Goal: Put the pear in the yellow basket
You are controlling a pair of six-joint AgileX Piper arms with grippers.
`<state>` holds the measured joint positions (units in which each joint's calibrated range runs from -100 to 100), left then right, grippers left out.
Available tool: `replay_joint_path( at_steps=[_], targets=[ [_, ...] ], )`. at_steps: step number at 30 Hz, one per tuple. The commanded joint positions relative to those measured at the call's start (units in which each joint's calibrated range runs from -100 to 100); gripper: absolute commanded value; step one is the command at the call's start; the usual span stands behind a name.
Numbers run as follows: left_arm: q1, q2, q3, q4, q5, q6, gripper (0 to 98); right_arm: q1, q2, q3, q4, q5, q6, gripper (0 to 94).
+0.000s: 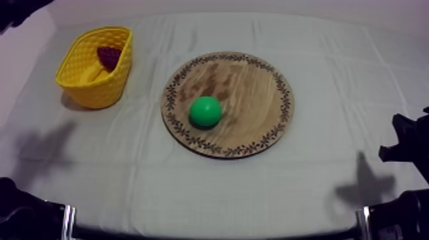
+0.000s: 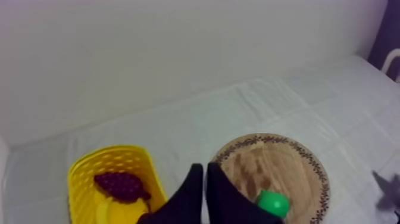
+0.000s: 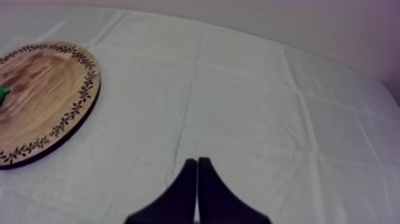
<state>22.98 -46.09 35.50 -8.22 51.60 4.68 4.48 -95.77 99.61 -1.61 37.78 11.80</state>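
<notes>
Not begun: pear [image 1: 205, 111] on wooden board [image 1: 255, 96], yellow basket [image 1: 96, 89] at ten o'clock; left end effector [image 2: 205, 173] and right end effector [image 3: 197, 164] narrow, empty.

Green pear [image 1: 205, 111], yellow basket [image 1: 96, 89]

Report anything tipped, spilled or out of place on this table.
Nothing stands out. The pear lies on the wooden board, the yellow basket stands upright with the bunch of grapes inside, and the cloth is merely creased.
</notes>
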Motion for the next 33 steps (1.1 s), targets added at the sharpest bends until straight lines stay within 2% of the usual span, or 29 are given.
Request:
replay_joint_path(
  at_steps=[1,15,33],
  targets=[
    [1.67,4.22,-3.7,-0.06,1.18,0.18,0.0,0.04,0.01,0.05,0.02,0.04,-0.01,0.5],
    [9.02,18.57,-12.13,-2.33,4.33,2.94,0.0,0.04,0.01,0.05,0.02,0.04,-0.01,0.5],
    [13.17,41.82,-20.63,-3.35,6.7,5.89,0.0,0.04,0.01,0.05,0.02,0.04,-0.01,0.5]
  ],
)
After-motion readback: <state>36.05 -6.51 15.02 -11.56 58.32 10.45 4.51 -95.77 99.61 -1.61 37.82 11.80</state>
